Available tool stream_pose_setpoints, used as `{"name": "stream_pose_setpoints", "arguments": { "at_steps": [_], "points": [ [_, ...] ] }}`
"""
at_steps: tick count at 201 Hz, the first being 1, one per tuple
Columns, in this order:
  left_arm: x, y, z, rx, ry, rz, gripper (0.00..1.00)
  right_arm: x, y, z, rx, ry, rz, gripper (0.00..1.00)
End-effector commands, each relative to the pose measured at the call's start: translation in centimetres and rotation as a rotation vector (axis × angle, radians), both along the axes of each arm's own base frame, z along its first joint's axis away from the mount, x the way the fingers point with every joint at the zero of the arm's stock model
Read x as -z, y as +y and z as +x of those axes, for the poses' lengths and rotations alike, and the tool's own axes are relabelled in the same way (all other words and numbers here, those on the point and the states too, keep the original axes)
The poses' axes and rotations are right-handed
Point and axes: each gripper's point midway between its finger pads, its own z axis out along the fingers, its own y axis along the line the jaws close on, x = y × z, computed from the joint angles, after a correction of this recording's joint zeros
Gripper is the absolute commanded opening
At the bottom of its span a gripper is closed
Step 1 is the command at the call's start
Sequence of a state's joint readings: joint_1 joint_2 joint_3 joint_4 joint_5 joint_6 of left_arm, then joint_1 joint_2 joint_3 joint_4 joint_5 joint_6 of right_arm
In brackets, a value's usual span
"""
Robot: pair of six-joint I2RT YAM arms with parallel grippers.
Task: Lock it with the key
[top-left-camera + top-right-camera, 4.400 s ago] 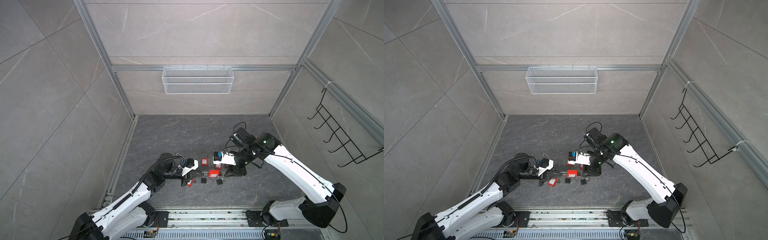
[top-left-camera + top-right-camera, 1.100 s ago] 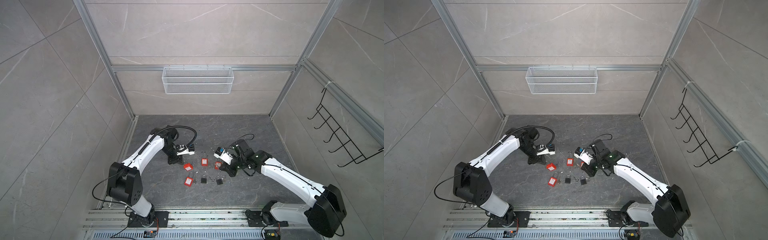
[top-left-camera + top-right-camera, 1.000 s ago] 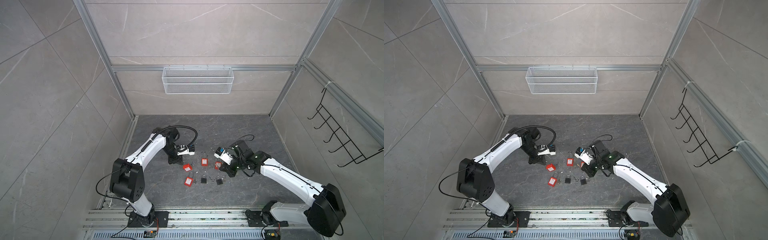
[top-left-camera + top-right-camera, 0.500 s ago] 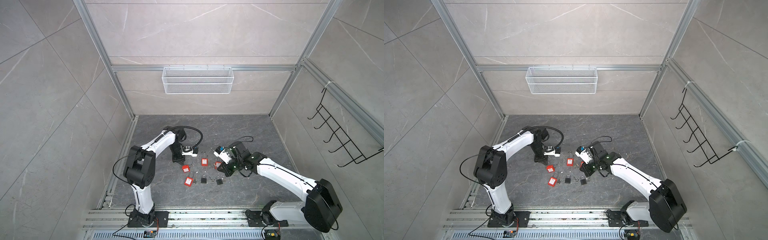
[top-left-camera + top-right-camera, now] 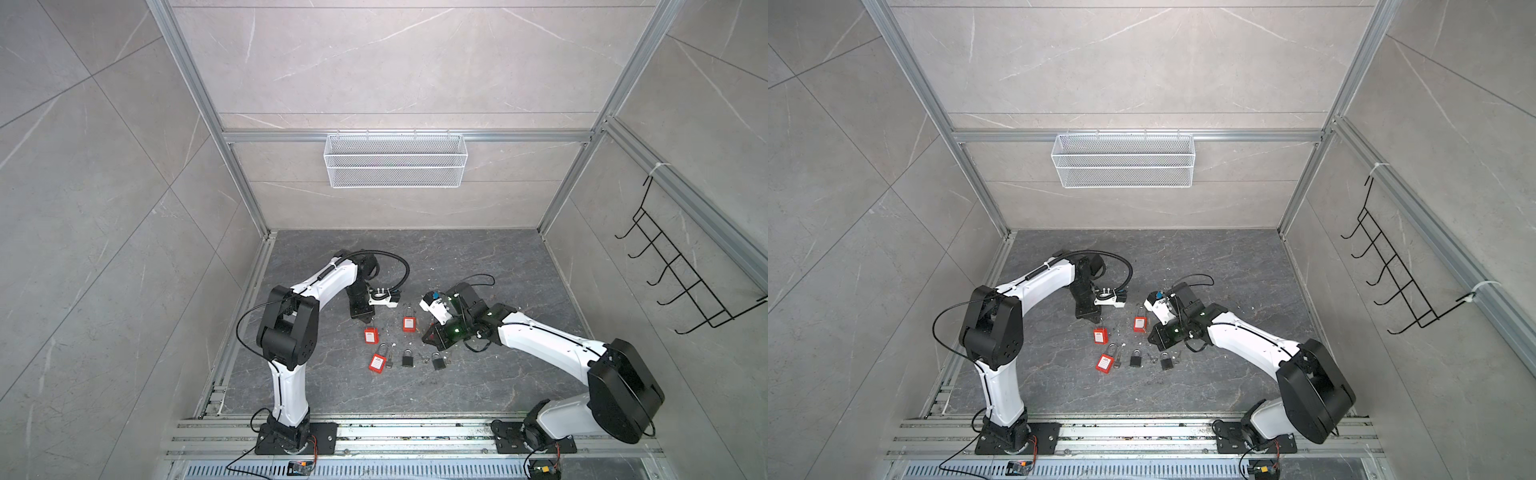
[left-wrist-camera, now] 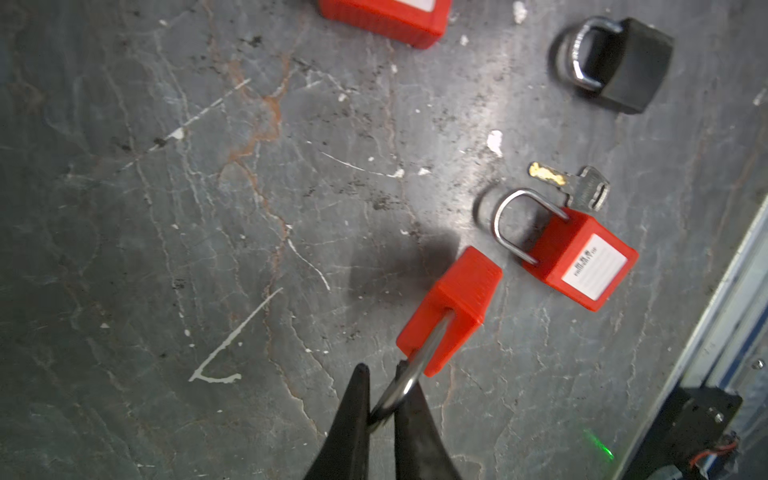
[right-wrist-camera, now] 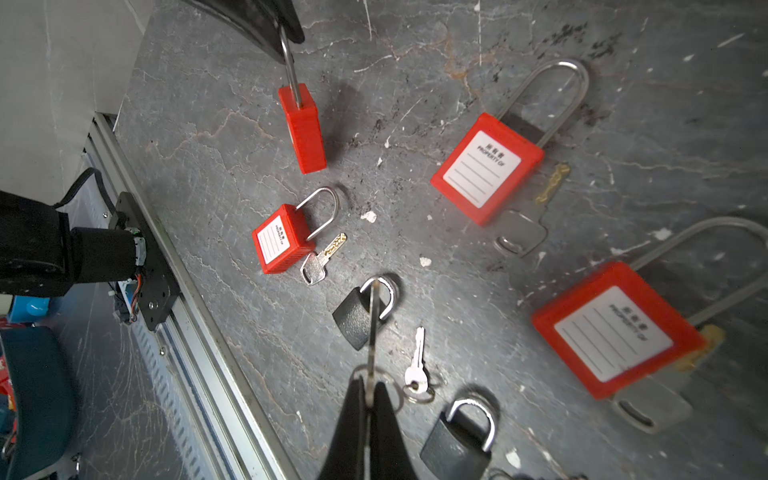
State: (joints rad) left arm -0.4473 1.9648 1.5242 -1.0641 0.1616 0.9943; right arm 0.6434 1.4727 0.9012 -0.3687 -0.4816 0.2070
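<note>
My left gripper (image 6: 381, 370) is shut on the steel shackle of a small red padlock (image 6: 453, 307), whose body hangs tilted just over the grey floor. In both top views that padlock (image 5: 371, 334) sits right below the left gripper (image 5: 362, 316). My right gripper (image 7: 369, 382) is shut on a thin key (image 7: 371, 328) seen edge-on, its ring at the fingertips. The key points toward a black padlock (image 7: 357, 316) lying on the floor. The right wrist view also shows the held red padlock (image 7: 303, 129) farther off.
On the floor lie a long-shackle red padlock (image 7: 486, 166) with a key, another one (image 7: 615, 328), a small red padlock (image 7: 282, 241) with a key (image 7: 320, 262), a second black padlock (image 7: 457, 444) and a small ringed key (image 7: 417, 365). A rail (image 7: 199, 316) edges the floor.
The left arm has folded in, its elbow swinging toward the middle, while its gripper has come down with the red padlock. The right gripper has come down and turned.
</note>
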Motion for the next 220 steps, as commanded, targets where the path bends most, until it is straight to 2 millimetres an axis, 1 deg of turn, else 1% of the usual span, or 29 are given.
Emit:
{"name": "stream_pose_setpoints", "arguments": {
  "at_steps": [1, 26, 43, 58, 64, 66, 68, 71, 75, 97, 120, 129, 139, 156, 170, 192, 220],
  "points": [
    [1.6, 0.1, 2.7, -0.063, -0.049, 0.007, 0.15, -1.0, 1.7, 0.7, 0.047, 0.059, 0.043, 0.00],
    [1.6, -0.2, 4.1, -0.123, -0.060, -0.042, 0.18, -0.7, 3.0, 0.9, 0.075, 0.121, 0.053, 0.00],
    [1.6, 0.1, 5.0, -0.162, -0.077, -0.047, 0.22, -0.7, 3.9, 1.3, 0.094, 0.149, 0.056, 0.00],
    [0.7, 0.2, 5.9, -0.217, -0.098, -0.084, 0.25, -0.6, 4.6, 1.8, 0.116, 0.179, 0.054, 0.00],
    [0.2, 0.3, 6.4, -0.249, -0.109, -0.110, 0.30, -0.5, 4.9, 2.0, 0.120, 0.188, 0.050, 0.00],
    [0.1, 0.3, 6.5, -0.257, -0.111, -0.120, 0.35, -0.5, 5.0, 2.0, 0.121, 0.190, 0.048, 0.00],
    [-0.1, 0.4, 6.6, -0.266, -0.116, -0.128, 0.44, -0.4, 5.1, 2.0, 0.123, 0.193, 0.044, 0.00],
    [-0.4, 0.5, 6.8, -0.279, -0.122, -0.140, 0.54, -0.4, 5.2, 2.1, 0.128, 0.196, 0.041, 0.00],
    [-0.7, 0.5, 7.0, -0.291, -0.128, -0.153, 0.57, -0.3, 5.3, 2.3, 0.131, 0.199, 0.039, 0.00],
    [-2.4, 1.4, 7.9, -0.361, -0.178, -0.206, 0.58, 0.2, 6.1, 3.2, 0.161, 0.216, 0.023, 0.00],
    [-4.3, 3.3, 8.8, -0.549, -0.216, -0.274, 0.57, 0.7, 7.4, 4.0, 0.182, 0.241, 0.007, 0.01],
    [-4.7, 4.1, 8.5, -0.640, -0.204, -0.300, 0.57, 1.2, 8.0, 4.2, 0.184, 0.255, -0.001, 0.01],
    [-4.7, 4.6, 7.6, -0.727, -0.176, -0.321, 0.57, 1.7, 8.6, 4.5, 0.194, 0.276, -0.009, 0.01],
    [-4.2, 5.2, 6.0, -0.904, -0.105, -0.332, 0.57, 2.7, 9.8, 5.0, 0.203, 0.313, -0.011, 0.02],
    [-3.8, 5.4, 4.6, -1.045, -0.016, -0.338, 0.56, 3.3, 10.7, 5.3, 0.208, 0.331, -0.021, 0.03],
    [-2.4, 5.7, 2.8, -1.211, 0.079, -0.307, 0.55, 4.5, 11.5, 5.3, 0.204, 0.350, -0.063, 0.04],
    [-1.0, 5.0, 1.2, -1.331, 0.212, -0.304, 0.55, 5.8, 12.4, 5.0, 0.199, 0.385, -0.078, 0.06]
  ]
}}
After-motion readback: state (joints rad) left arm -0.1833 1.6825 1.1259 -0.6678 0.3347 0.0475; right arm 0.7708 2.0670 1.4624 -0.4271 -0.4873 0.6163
